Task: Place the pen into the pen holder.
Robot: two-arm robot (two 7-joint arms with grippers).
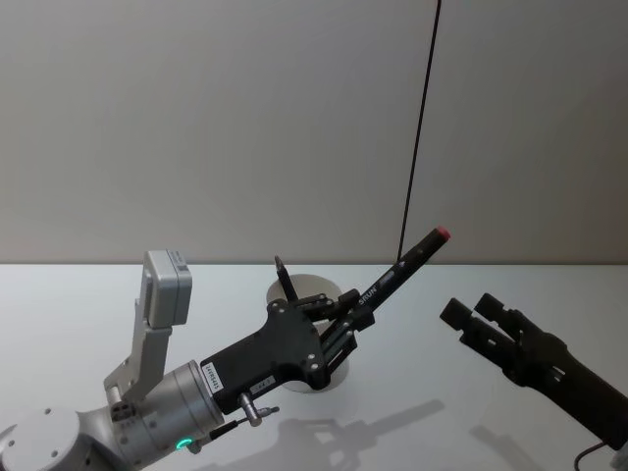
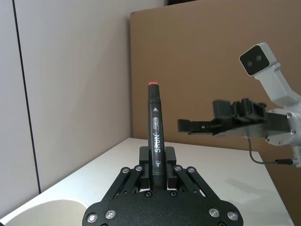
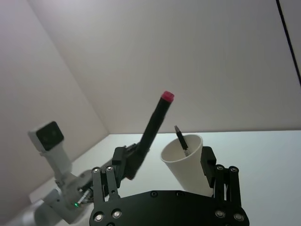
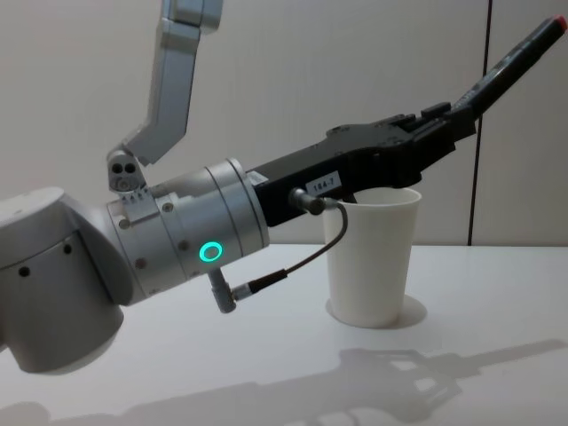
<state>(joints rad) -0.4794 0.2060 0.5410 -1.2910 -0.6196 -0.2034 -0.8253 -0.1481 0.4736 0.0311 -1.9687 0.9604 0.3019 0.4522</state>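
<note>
Head view: the white paper cup (image 1: 329,287) stands on the table near the middle, and a slim dark pen (image 1: 286,279) already leans inside it, its tip poking above the rolled rim. The chest view shows the cup (image 4: 374,257) upright and tapered, its base on the table.

The left arm reaches in from the lower left, a green light ring (image 4: 210,252) glowing on its wrist joint and a grey camera box (image 1: 167,286) rising above it. The left gripper (image 1: 358,312) hangs just above the cup's rim, partly hiding the cup from the head camera. Its fingers are clamped on the lower end of the black marker pen (image 1: 400,271). The marker is tilted, its red-capped end pointing up and to the right, wholly outside and above the cup. The left wrist view shows the marker (image 2: 154,129) pinched between the two pads.

Well to the right, the right gripper (image 1: 471,308) hovers above the table with its fingers apart and nothing between them.

The table (image 1: 88,294) is plain white. Behind it is a pale wall with a dark vertical line (image 1: 422,118), and a brown board (image 2: 202,66) stands on one side.
</note>
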